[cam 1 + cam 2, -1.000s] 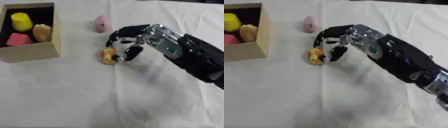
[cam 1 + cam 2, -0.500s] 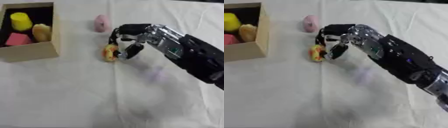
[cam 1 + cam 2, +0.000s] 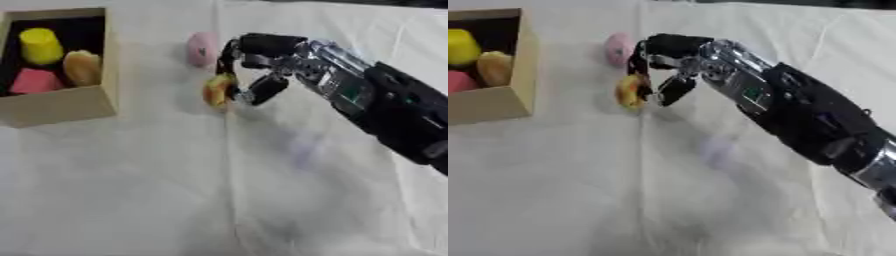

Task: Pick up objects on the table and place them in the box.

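- Upper left of the frame: the cardboard box [image 3: 63, 102] sits open on the counter [image 3: 157, 200]. It already holds a yellow cup-shaped piece [image 3: 40, 45], a tan bread-like piece [image 3: 83, 67] and a pink block [image 3: 35, 81].
- Upper middle, just right of the box: a pink egg-shaped object [image 3: 201, 49] lies on the cloth, free, close above the fingers of my robot hand.
- Centre-left: the yellow-orange doughnut-like toy [image 3: 216, 91] is the thing I am working on. It stands on edge, its long axis running up and down the frame, and looks lifted slightly off the cloth, though I cannot be sure.
- Right of the toy: my right robot hand [image 3: 262, 65] has fingers and thumb curled, pinching the toy at its left-facing tips. The forearm runs off to the lower right.
- The box lies directly left of the toy, so I judge the coming move to be a leftward carry over the near wall.
- My left hand shows in neither view.
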Robot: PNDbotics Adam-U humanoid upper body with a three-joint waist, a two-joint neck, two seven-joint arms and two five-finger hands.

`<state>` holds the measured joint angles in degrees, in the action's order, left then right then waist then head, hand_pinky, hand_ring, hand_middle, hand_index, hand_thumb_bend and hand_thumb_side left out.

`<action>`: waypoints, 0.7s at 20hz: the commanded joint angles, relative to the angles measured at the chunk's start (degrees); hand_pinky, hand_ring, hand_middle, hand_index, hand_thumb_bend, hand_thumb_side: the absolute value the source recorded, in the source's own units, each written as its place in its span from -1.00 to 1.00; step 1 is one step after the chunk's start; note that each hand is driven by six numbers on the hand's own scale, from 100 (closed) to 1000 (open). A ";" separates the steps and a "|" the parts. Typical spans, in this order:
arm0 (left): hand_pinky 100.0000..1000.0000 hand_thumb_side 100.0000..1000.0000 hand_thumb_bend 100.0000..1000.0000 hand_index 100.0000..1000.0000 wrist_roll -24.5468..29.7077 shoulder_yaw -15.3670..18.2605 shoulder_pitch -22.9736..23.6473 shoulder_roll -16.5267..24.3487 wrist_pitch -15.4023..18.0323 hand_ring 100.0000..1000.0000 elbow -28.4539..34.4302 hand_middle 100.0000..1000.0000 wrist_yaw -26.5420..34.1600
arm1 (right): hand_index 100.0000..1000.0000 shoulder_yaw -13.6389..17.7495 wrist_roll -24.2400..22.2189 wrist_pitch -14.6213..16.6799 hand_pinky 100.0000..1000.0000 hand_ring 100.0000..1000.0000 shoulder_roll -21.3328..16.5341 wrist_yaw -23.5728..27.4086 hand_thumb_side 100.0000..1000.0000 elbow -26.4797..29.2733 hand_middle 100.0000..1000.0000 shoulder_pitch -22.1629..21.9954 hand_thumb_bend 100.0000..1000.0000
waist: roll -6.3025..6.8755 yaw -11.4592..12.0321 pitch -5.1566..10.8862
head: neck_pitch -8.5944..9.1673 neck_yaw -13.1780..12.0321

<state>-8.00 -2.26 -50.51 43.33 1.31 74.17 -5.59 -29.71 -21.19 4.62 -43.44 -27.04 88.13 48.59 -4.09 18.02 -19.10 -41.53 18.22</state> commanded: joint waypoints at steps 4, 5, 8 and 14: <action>0.62 0.60 0.16 0.78 0.19 0.35 -0.98 2.12 0.24 0.51 0.75 0.52 0.01 | -0.04 1.92 -1.25 -1.39 0.65 0.28 2.48 -1.09 -1.00 -2.42 -0.20 8.94 -1.00 | 0.01 0.16 2.10 | -0.05 0.14; 0.62 0.60 0.16 0.78 0.21 0.31 -1.09 2.14 0.27 0.51 0.80 0.52 -0.02 | -0.04 2.13 -1.42 -1.26 0.65 0.28 3.31 -1.46 -1.00 -3.77 -0.20 10.68 -1.00 | -0.16 0.26 2.22 | -0.06 0.27; 0.62 0.60 0.16 0.78 0.23 0.26 -1.44 2.15 0.31 0.51 0.93 0.52 -0.06 | -0.03 3.06 -1.25 -0.56 0.65 0.28 6.12 -2.96 -1.00 -8.23 -0.20 15.15 -1.00 | -0.73 0.67 2.49 | 0.13 0.79; 0.62 0.59 0.16 0.78 -0.28 0.63 -2.35 2.19 0.37 0.51 1.37 0.53 0.31 | -0.03 5.56 0.79 1.04 0.65 0.27 12.50 -8.22 -1.00 -16.80 -0.20 20.94 -1.00 | -1.62 2.87 2.26 | 1.11 2.68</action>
<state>-8.03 -2.25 -51.53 43.35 1.60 74.36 -5.55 -25.55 -21.00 5.32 -31.38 -33.90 72.49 67.89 -6.33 21.08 -18.03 -41.14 20.36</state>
